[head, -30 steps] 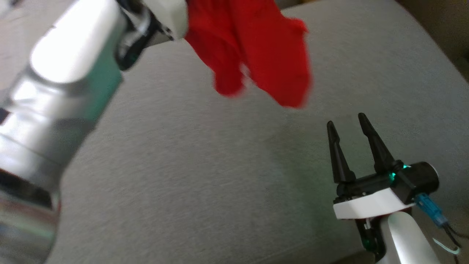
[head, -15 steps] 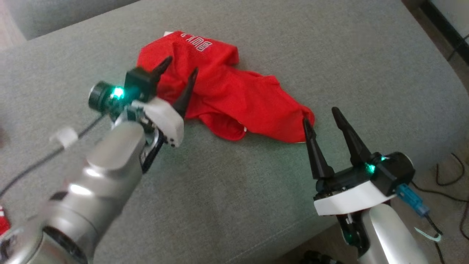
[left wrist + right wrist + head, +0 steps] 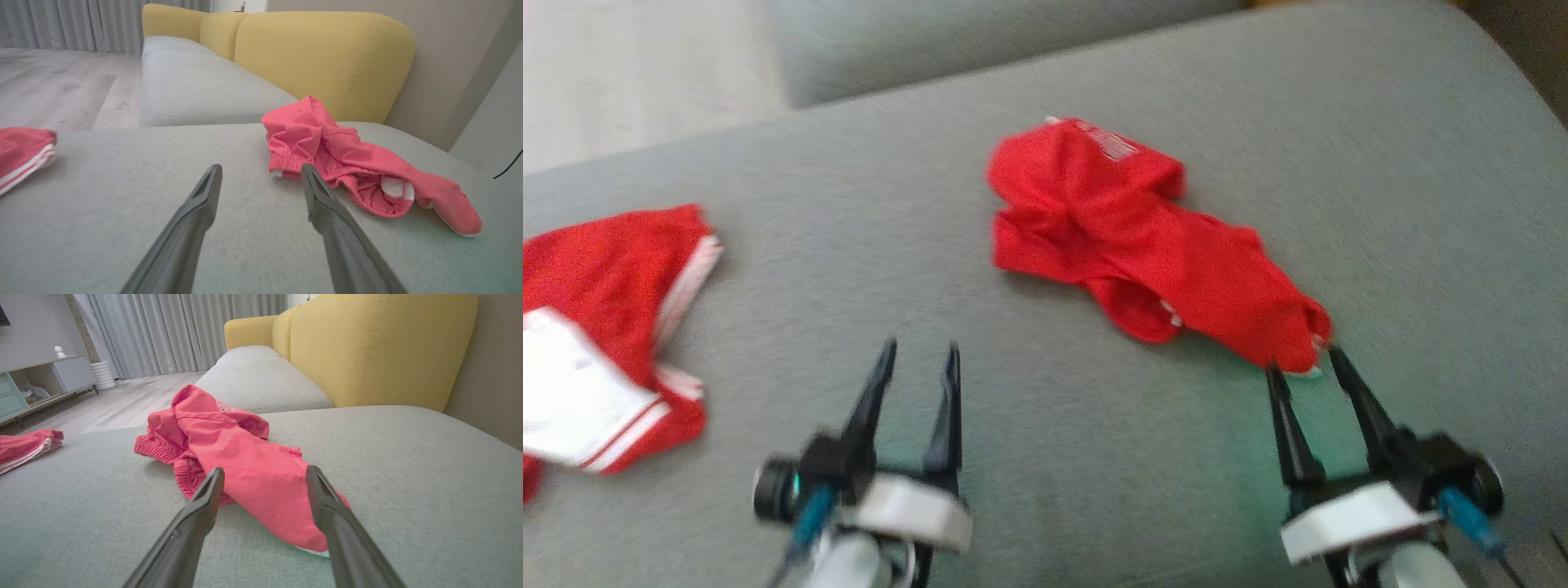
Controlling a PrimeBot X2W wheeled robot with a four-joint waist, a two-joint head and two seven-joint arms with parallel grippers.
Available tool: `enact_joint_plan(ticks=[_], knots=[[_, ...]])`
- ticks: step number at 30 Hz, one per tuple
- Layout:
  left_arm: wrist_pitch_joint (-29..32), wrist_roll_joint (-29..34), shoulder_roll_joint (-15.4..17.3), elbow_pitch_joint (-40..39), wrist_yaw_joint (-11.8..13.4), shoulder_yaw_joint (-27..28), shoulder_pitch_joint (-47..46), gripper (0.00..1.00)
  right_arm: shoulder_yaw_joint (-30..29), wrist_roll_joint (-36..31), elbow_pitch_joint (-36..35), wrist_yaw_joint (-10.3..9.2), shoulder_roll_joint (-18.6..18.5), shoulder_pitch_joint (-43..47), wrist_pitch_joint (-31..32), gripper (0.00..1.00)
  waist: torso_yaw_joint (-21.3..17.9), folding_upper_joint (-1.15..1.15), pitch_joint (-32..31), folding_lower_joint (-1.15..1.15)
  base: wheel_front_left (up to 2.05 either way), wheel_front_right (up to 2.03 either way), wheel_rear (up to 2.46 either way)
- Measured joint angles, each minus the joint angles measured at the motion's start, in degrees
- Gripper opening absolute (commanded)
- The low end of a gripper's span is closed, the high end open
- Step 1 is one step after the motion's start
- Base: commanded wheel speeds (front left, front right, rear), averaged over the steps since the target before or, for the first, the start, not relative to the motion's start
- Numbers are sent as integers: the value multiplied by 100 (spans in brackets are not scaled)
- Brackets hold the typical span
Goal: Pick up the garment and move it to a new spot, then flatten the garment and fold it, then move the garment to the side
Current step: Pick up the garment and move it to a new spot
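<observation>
- We're seeing the red garment lying crumpled roughly mid-way across the grey sofa seat. It's running diagonally from a bunched end w/ white lettering down to a narrow corner on the R side.
- Left gripper is hovering low over bare cushion w/ jaws standing wide apart, gripping nothing. The garment is sitting apart from it, off to its R.
- Right gripper is also gaping wide and empty. Its tips are sitting just beside the narrow corner, and in the right wrist view that corner is lying between the jaws. We can't tell if it's touching.
- A 2nd red garment w/ white stripes is lying at the far L of the seat, well apart.
- We're judging the fabric as light, thin and v. soft. It's prob. going to drape, sag and fold onto itself when lifted. It isn't looking fragile, and prob. isn't sliding much on the woven cushion.
- Elastic waistband is looking gathered and thicker, so we're rating it a firmer pinch pt than the single-layer leg.
- For flattening, we're suggesting one gripper on the waistband edge and the other on the narrow corner, pinching cloth, not cushion, then pulling apart gently.
- Risk we're flagging: catching >1 layer in the bunched end and leaving hidden folds.
</observation>
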Motion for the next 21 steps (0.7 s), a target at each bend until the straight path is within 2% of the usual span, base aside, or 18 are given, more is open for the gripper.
enact_joint_plan(ticks=[4, 6, 11, 16, 21], knots=[[-1, 652, -230, -777, -19, 617, 953, 100, -137, -75, 134, 0, 3, 325, 7, 100, 458, 0, -320, 0, 0, 0, 0], [-1, 900, -310, -1104, -113, 886, 1221, 100, -207, -79, 149, 0, 10, 365, 7, 100, 668, 0, -480, 0, 0, 0, 0], [-2, 1218, -436, -1583, -163, 1413, 2020, 100, -279, -98, 90, 0, 12, 628, 7, 100, 1075, 0, -886, 1, 0, 0, 0], [-2, 1462, -455, -1763, -49, 1695, 2646, 100, -279, -119, 56, 0, 14, 935, 7, 100, 1322, 0, -1234, 0, 0, 0, 0], [-1, 1516, -464, -1763, -25, 1734, 2726, 100, -221, -73, 54, 0, 16, 1019, 7, 100, 1411, 0, -1419, 1, 0, 0, 0]])
